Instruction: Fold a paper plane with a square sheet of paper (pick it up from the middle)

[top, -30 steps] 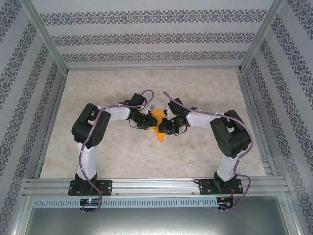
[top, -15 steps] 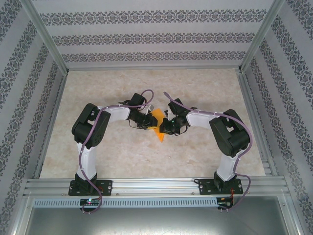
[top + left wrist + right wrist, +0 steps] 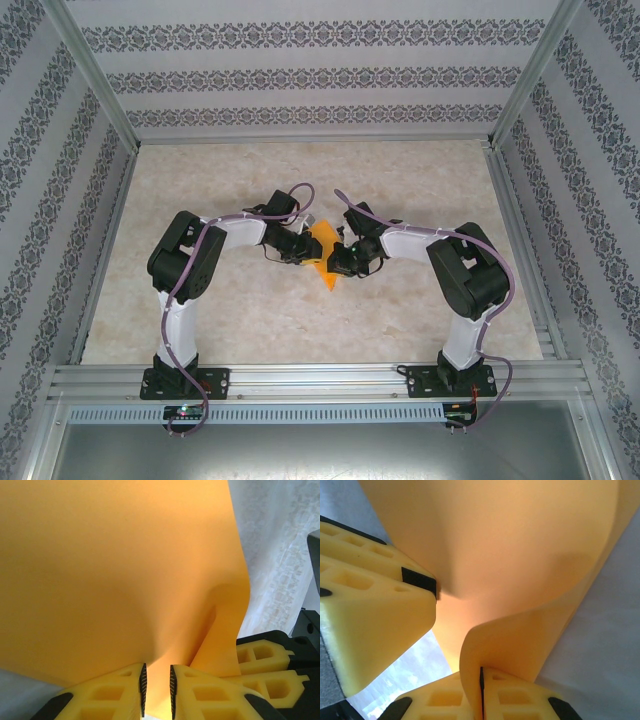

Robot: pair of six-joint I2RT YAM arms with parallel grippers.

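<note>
One square sheet of paper [image 3: 115, 580], thin, smooth, orange, curled. Only the right gripper [image 3: 481, 690] pinches it.

The surface [image 3: 300, 330] is a pale, cream marbled top, framed by aluminium rails [image 3: 300, 375] at its sides and near edge, with patterned walls [image 3: 300, 75] beyond. Above its middle hangs the square sheet of paper [image 3: 322, 245]; whether its lower tip touches the surface cannot be told.
</note>
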